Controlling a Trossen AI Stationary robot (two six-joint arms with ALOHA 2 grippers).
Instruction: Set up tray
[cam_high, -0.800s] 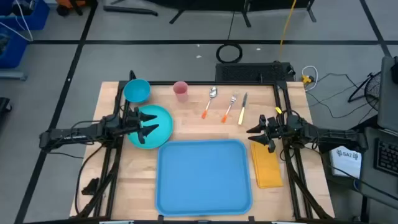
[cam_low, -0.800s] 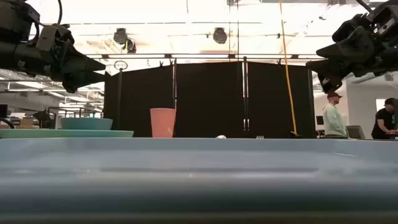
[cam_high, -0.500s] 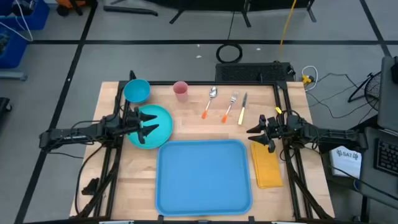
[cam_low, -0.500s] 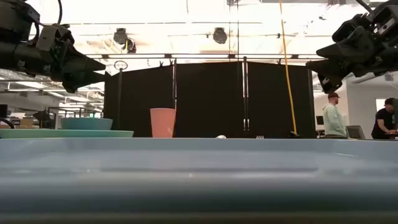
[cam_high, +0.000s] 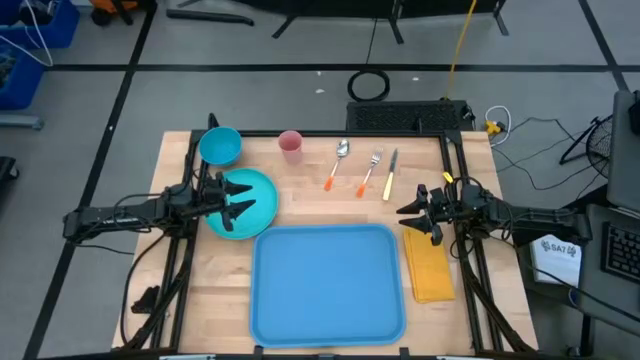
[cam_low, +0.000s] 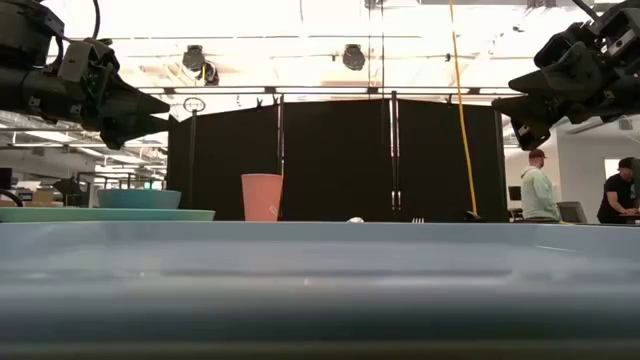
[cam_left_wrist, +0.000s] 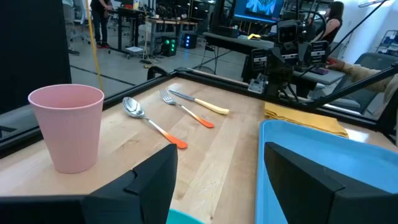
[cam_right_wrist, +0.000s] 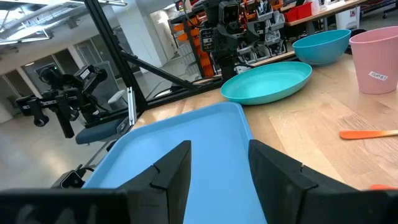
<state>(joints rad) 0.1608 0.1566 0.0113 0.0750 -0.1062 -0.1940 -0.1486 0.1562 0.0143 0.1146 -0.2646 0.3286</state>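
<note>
The light-blue tray (cam_high: 328, 282) lies flat at the table's near middle; its rim (cam_low: 320, 240) fills the low view, and it shows in both wrist views (cam_left_wrist: 323, 162) (cam_right_wrist: 180, 149). My left gripper (cam_high: 240, 202) hovers open above the round teal plate (cam_high: 245, 200), which lies flat left of the tray. My right gripper (cam_high: 410, 215) hovers open above the far end of the yellow napkin (cam_high: 430, 268), right of the tray. Both grippers are high above the table in the low view (cam_low: 150, 105) (cam_low: 515, 100).
Along the far side stand a blue bowl (cam_high: 220, 146) and a pink cup (cam_high: 290, 146), then a spoon (cam_high: 337, 163), a fork (cam_high: 371, 171) and a knife (cam_high: 390, 175) with orange and yellow handles. People stand in the room beyond (cam_low: 538, 190).
</note>
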